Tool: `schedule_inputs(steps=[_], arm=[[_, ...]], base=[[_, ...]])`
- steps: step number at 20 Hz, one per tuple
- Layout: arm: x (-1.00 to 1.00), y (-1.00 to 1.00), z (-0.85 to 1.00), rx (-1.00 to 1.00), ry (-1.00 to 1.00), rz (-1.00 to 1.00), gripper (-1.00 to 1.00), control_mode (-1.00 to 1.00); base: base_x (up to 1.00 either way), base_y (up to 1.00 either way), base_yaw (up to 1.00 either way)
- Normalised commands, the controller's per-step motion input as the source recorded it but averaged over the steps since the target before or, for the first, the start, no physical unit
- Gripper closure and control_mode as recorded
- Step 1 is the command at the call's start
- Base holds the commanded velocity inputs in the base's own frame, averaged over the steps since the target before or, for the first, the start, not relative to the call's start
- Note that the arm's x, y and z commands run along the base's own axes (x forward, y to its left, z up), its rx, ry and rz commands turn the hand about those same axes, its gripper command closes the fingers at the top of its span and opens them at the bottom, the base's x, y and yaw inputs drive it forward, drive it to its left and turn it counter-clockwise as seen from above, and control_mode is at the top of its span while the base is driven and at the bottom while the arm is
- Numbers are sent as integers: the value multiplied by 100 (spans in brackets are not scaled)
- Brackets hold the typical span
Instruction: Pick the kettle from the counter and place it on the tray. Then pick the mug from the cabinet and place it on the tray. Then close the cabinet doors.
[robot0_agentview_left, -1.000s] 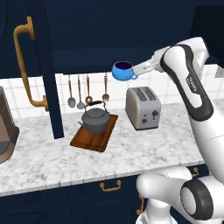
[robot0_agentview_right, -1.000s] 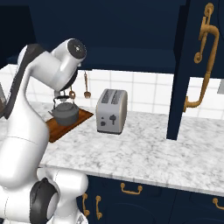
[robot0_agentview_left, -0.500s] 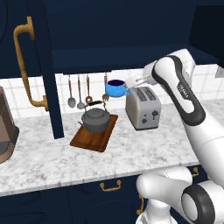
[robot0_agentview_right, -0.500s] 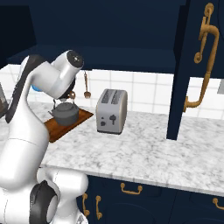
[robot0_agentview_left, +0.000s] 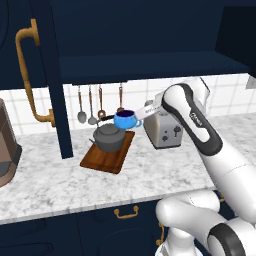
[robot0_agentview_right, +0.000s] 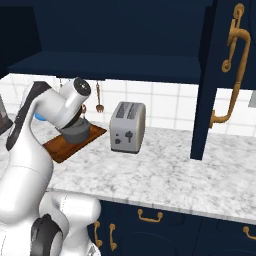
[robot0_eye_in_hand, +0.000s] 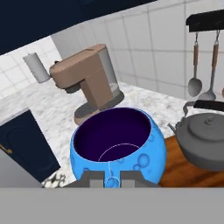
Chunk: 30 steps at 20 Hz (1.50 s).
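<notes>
My gripper (robot0_agentview_left: 137, 116) is shut on the bright blue mug (robot0_agentview_left: 125, 119) and holds it in the air just above and to the right of the kettle (robot0_agentview_left: 108, 138). The dark grey kettle stands on the reddish-brown tray (robot0_agentview_left: 106, 156) on the marbled counter (robot0_agentview_left: 150, 175). In the hand view the mug (robot0_eye_in_hand: 118, 149) sits upright between my fingertips (robot0_eye_in_hand: 91, 178), with the kettle (robot0_eye_in_hand: 205, 140) and tray (robot0_eye_in_hand: 181, 168) to its right. The cabinet (robot0_agentview_left: 150, 65) above stands open, its left door (robot0_agentview_left: 50, 80) and right door (robot0_agentview_right: 220, 75) swung outward.
A silver toaster (robot0_agentview_left: 165, 129) stands right of the tray, close under my forearm. A brown coffee machine (robot0_eye_in_hand: 89, 85) sits at the counter's left end. Utensils (robot0_agentview_left: 91, 105) hang on the tiled wall behind the kettle. Navy drawers (robot0_agentview_right: 150, 220) run below.
My arm has carried the mug down and to the left, from in front of the cabinet to just over the kettle and tray. Kettle, tray and doors have not moved.
</notes>
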Motion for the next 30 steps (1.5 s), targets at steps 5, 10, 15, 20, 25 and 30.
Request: schedule_inputs(steps=[5, 10, 15, 20, 25, 30], arm=[[0, 14, -58, 0, 3, 0, 100, -100], [0, 10, -53, 0, 2, 0, 100, -100], [1, 2, -48, 0, 3, 0, 100, -100], [13, 2, -48, 0, 5, 0, 100, -100], [29, 6, -45, 0, 6, 0, 100, -100], [36, 13, -39, 0, 4, 0, 100, -100]], base=[[0, 0, 0], [0, 0, 0], [0, 0, 0], [0, 0, 0], [0, 0, 0], [0, 0, 0]])
